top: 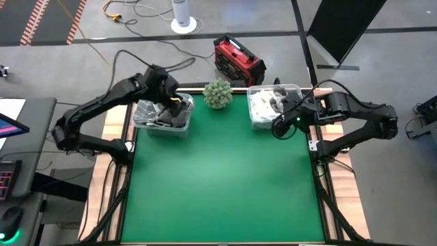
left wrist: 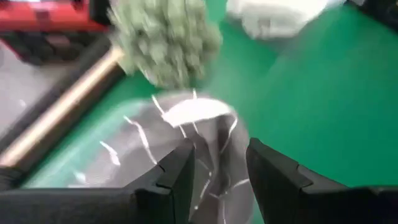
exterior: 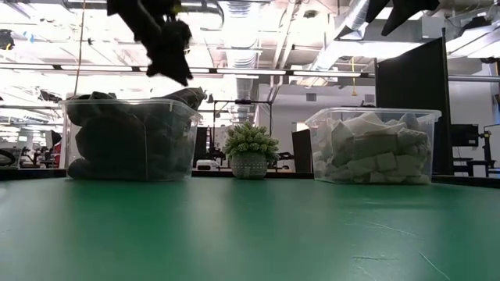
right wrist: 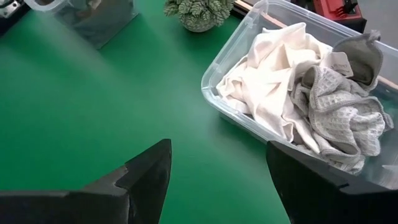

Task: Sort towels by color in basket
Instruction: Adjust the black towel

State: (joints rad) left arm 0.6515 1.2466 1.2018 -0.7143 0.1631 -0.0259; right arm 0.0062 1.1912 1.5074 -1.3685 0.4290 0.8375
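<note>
The towels are found sorted into two clear bins at the far edge of the green bench (top: 218, 191): dark cloths (exterior: 129, 140) fill the left bin (top: 162, 115), and white and light grey cloths (right wrist: 298, 93) fill the right bin (top: 270, 106); none is seen lying loose on the bench. The left end effector (left wrist: 216, 177) is held above the left bin's inner corner, near the small potted plant (top: 218, 93), and its fingers are seen parted with nothing between them in the left wrist view. In the low view a dark shape hangs over the left bin, but it cannot be told whether cloth or only the arm is seen there. The plant stands between the two bins, apart from both. The right end effector (right wrist: 217, 180) is poised over bare bench just beside the right bin's near wall, with its fingers spread wide and empty. The sorting is judged to be nearly or wholly finished. Trouble could still arise: a towel heaped high at a rim might be dragged out by a passing finger, the light plastic bins might be shifted or tipped if a wall is clipped on the way up, and the plant might be knocked by the left arm, which works close to it.
</note>
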